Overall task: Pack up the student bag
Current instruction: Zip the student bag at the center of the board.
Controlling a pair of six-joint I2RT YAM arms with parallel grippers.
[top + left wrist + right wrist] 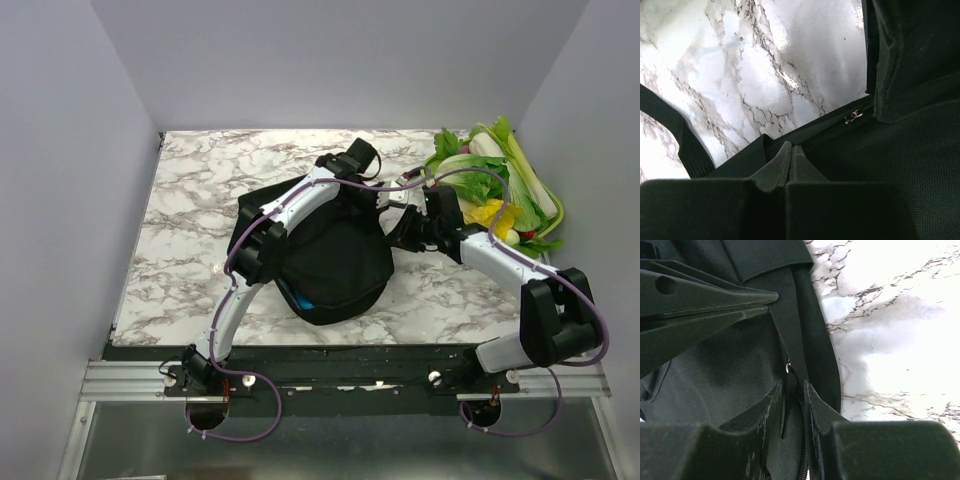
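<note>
Right gripper (pixel 792 385) has its two fingers only a narrow gap apart, straddling the zip line of the large soft black fabric backpack (pixel 335 255), with a small metal zip pull (pixel 788 367) just ahead of the tips. A dark strip lies in the gap, but whether the fingers already pinch it I cannot tell. That placement suggests the aim is to catch the pull and work the zip, so the step in hand looks like opening or closing the bag rather than loading it.

The left gripper (pixel 791 146) is pressed fully together with its tips down on the backpack's fabric near the far edge. It probably sits there to pin or tension the cloth so the zip runs without the soft bag bunching. Whether a thin fold is caught between its tips is not clear.

The backpack lies slumped in the middle of the white marble-patterned surface (pixel 190 220), under both forearms, with a sliver of blue (pixel 305 300) showing at its near rim. Well apart, at the far right corner, lies a heap of leafy green, white and yellow vegetables (pixel 500 180), untouched by either arm.
</note>
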